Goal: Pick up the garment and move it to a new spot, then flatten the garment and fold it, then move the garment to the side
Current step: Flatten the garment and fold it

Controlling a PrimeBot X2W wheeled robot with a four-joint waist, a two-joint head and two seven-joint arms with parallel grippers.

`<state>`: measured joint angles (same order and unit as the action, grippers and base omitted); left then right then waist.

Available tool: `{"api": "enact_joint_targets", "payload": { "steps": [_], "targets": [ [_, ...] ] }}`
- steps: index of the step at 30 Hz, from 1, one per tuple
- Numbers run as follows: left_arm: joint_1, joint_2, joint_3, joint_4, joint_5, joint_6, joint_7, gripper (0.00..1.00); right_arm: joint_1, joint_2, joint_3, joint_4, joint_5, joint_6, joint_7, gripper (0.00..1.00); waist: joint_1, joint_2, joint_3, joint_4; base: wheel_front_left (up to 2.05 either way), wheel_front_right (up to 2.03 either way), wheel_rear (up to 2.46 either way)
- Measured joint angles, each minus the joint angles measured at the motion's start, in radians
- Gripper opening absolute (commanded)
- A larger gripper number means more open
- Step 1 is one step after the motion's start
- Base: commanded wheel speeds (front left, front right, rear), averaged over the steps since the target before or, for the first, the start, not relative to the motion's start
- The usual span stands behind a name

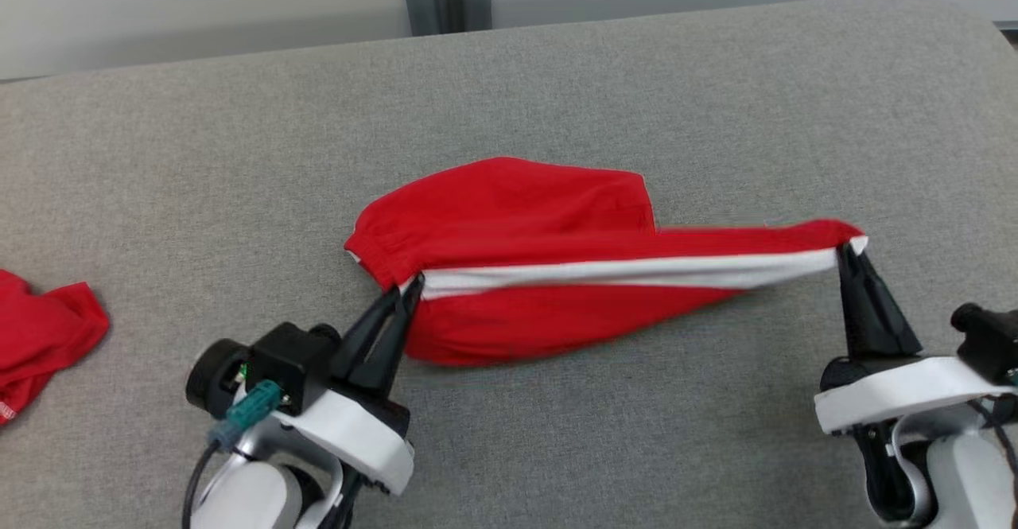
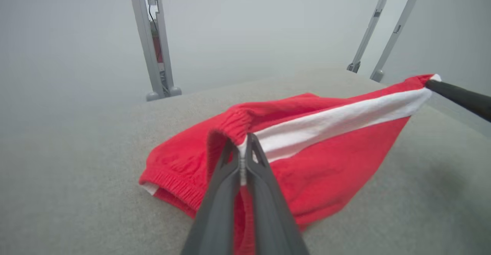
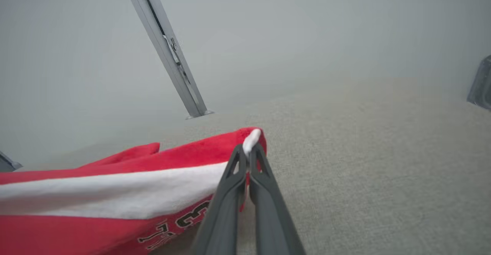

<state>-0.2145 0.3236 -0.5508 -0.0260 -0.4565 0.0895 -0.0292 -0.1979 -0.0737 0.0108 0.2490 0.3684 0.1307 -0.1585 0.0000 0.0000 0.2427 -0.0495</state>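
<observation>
Grey table [image 1: 159, 155], red garment [image 1: 517, 211] (white side stripe), stretched taut

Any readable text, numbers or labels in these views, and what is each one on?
"3": printed in dark outline on the red shorts.
Characters beside the "3": partly folded under and cut off, not readable.
Pale mark at the edge of the other red cloth: too small to read.
</observation>
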Motion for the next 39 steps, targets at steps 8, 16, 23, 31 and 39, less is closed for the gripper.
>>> {"api": "enact_joint_targets", "payload": {
  "steps": [8,16,23,31,39],
  "targets": [
    [-0.118,-0.004,0.107,-0.110,0.026,0.062,-0.085,0.00,-0.089,-0.004,-0.002,-0.223,0.057,0.000,-0.049,0.00,0.0000,0.0000,-0.055,0.009,0.00,0.00,0.00],
    [-0.216,0.027,0.183,-0.205,0.052,0.097,-0.093,0.00,-0.187,0.004,0.015,-0.372,0.074,0.000,-0.059,0.00,0.0000,0.0000,-0.117,0.021,0.00,0.00,0.00],
    [-0.243,0.049,0.213,-0.286,0.065,0.129,-0.059,0.00,-0.227,-0.002,0.022,-0.435,0.065,0.000,-0.018,0.00,0.0000,0.0000,-0.149,0.030,0.00,0.00,0.00],
    [-0.299,0.044,0.208,-0.254,0.045,0.112,-0.042,0.00,-0.323,-0.043,0.042,-0.359,0.045,0.000,0.013,0.00,0.0000,0.0000,-0.122,0.029,0.00,0.00,0.00],
    [-0.532,-0.002,0.183,0.022,-0.003,0.011,-0.039,0.00,-0.584,-0.095,0.090,-0.086,0.049,0.000,0.008,0.00,0.0000,0.0000,-0.043,0.042,0.00,0.00,0.00]
  ]
}}
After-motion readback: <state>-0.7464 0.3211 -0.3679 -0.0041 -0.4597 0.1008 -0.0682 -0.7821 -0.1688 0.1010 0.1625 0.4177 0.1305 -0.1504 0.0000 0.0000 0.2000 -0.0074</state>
